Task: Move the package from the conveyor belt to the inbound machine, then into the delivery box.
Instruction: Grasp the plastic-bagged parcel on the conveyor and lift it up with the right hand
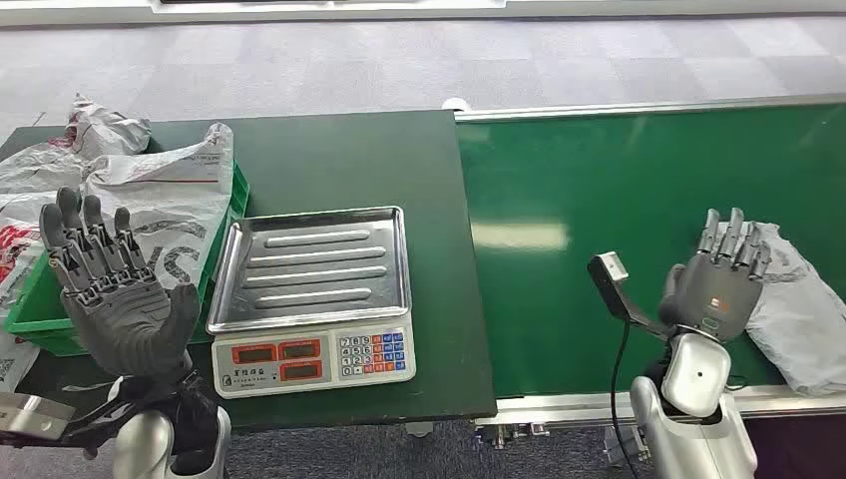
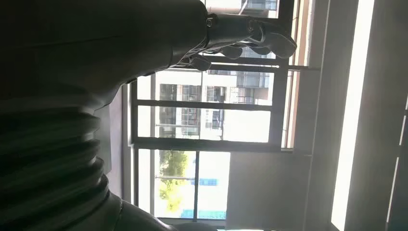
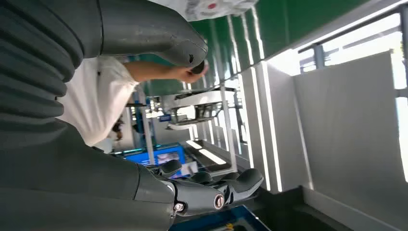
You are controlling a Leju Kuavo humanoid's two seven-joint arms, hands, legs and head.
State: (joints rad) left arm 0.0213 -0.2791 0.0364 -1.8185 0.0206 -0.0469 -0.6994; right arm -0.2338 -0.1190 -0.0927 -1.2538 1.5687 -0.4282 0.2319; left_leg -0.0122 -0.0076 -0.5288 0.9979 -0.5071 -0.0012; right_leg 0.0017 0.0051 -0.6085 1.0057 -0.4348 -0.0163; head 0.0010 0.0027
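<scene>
Grey plastic wraps the package (image 1: 798, 309), which we find lying on the green conveyor belt (image 1: 599, 230) just beside and partly behind the right hand (image 1: 720, 284). We note that hand raised, fingers spread apart and holding nothing. We record the left hand (image 1: 115, 294) likewise raised, fingers apart and empty, with the green bin (image 1: 40, 299) behind it and the weighing scale (image 1: 311, 294) beside it.

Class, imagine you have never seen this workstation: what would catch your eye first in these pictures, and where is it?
Most striking are the robot's two raised, empty hands: the left hand by the green bin of bagged parcels, the right hand over the green conveyor belt. Just right of that hand lies a grey package, and between the hands stands a steel-trayed scale.
</scene>
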